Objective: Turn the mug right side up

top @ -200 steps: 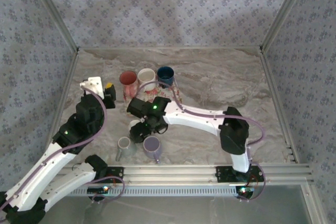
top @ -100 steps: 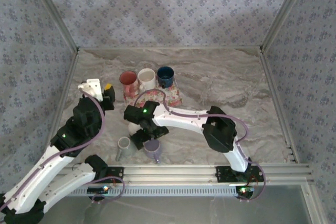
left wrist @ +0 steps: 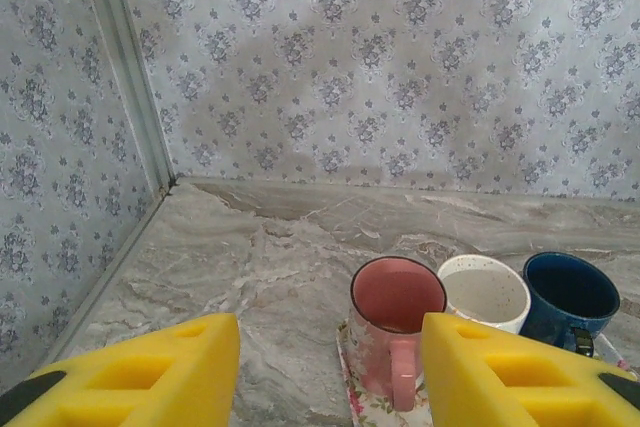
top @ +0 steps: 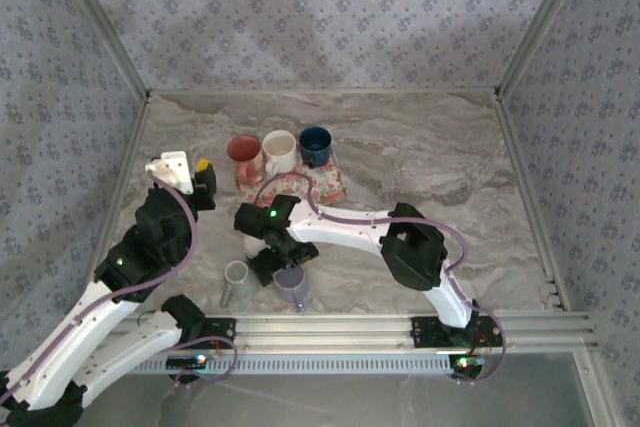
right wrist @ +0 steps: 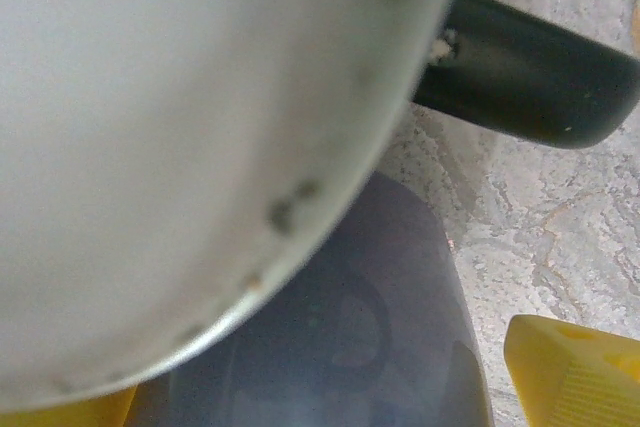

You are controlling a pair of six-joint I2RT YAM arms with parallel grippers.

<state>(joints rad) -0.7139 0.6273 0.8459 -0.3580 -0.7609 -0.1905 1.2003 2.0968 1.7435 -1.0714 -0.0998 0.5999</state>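
Mugs, six in all, with two arms and one floral mat on the marble table.
At 9 o'clock the left gripper hangs raised, fingers apart on nothing. Pink mug, white mug and blue mug line up at 12. Grey mug and lavender mug sit at 6. The overturned mug lies just behind them, under the right gripper, whose arm reaches across from 5. Its fingers straddle the mug wide apart, and whether they grip it is unclear.

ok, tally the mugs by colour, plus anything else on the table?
Pink mug: 1
Speckled white mug: 1
Blue mug: 1
Grey mug: 1
Lavender mug: 1
White mug with dark handle: 1
Floral mat: 1
Total: 6 mugs, 1 mat
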